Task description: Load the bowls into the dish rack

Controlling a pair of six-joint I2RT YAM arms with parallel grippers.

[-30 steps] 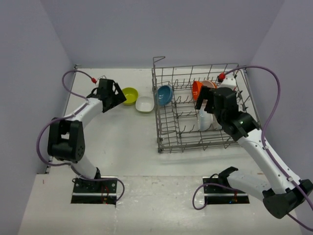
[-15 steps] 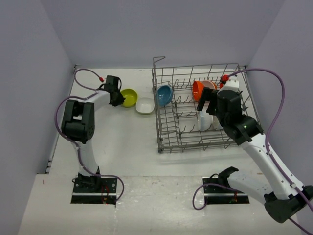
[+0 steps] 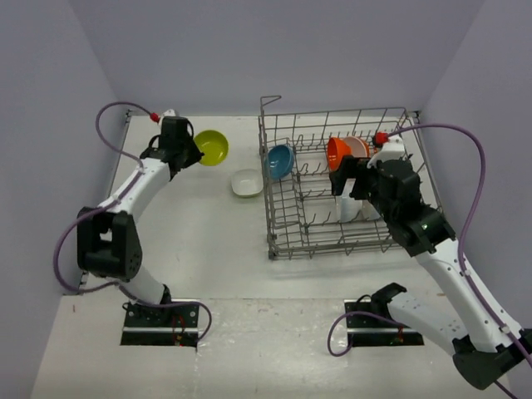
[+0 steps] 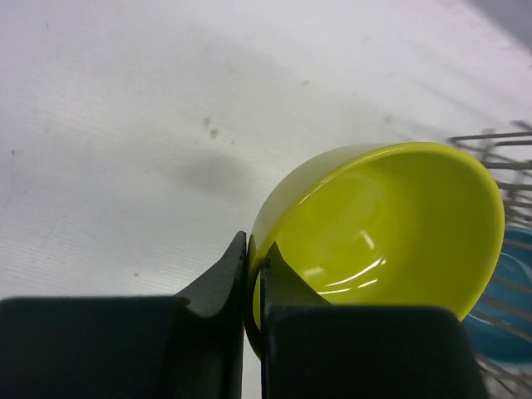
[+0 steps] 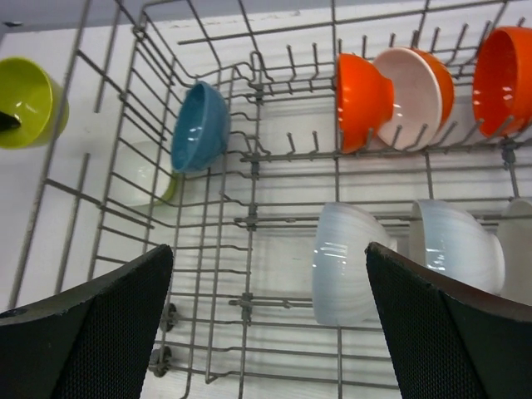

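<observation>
The left gripper (image 4: 253, 253) pinches the green bowl (image 4: 382, 224) by its rim (a thin, glossy hold), so carry it slowly to the rack (image 3: 270, 212). The right gripper (image 5: 266, 328) hangs wide open.

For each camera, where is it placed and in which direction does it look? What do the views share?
Top external: above and behind the arm bases, looking down at the table; both arms, left gripper and right gripper, show.
Left wrist: on the left arm, looking along its fingers, shut on the yellow-green bowl's rim.
Right wrist: above the dish rack, looking down into it between its open fingers.
Shared: all three show the yellow-green bowl.
</observation>
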